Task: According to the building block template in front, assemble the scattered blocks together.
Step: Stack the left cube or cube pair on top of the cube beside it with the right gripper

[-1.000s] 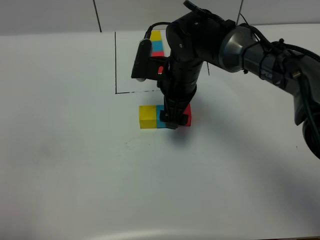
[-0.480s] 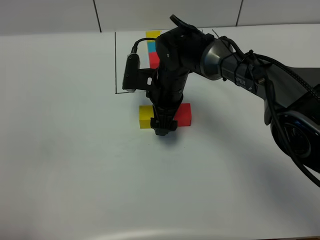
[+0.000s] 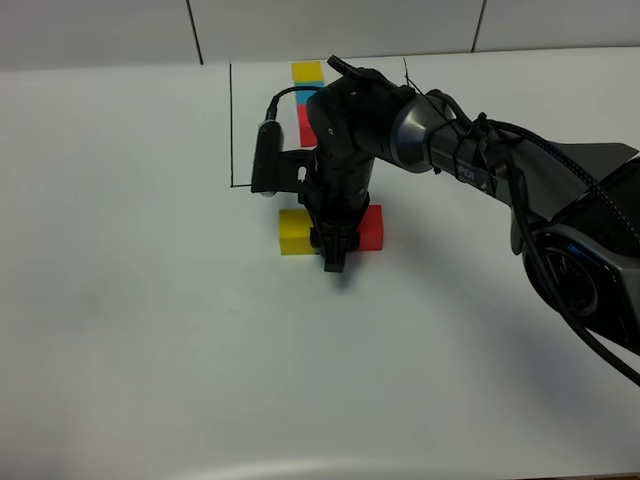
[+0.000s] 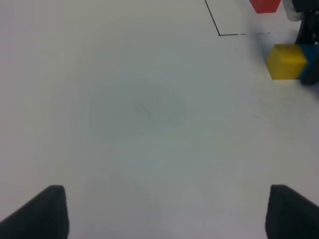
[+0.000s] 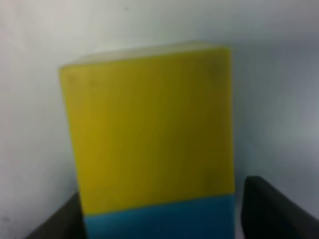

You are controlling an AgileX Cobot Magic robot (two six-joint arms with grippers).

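Right gripper (image 3: 335, 258) sitting down over the cube row just in front of the black outline (image 3: 231, 120).

The left gripper (image 4: 162, 211), seen only from its own wrist camera, is hanging with its fingers spread wide over bare white table (image 3: 150, 330). Below the outline's near edge, the yellow cube (image 3: 294, 231) is lying leftmost, touching the cyan-blue cube (image 5: 159, 219), with the red cube (image 3: 371, 227) on the far side of the arm. The right gripper's fingers (image 5: 271, 209) are flanking the cyan-blue cube; whether they are clamping it cannot be told. The template (image 3: 307, 72) is lying inside the outline, partly hidden behind the arm.
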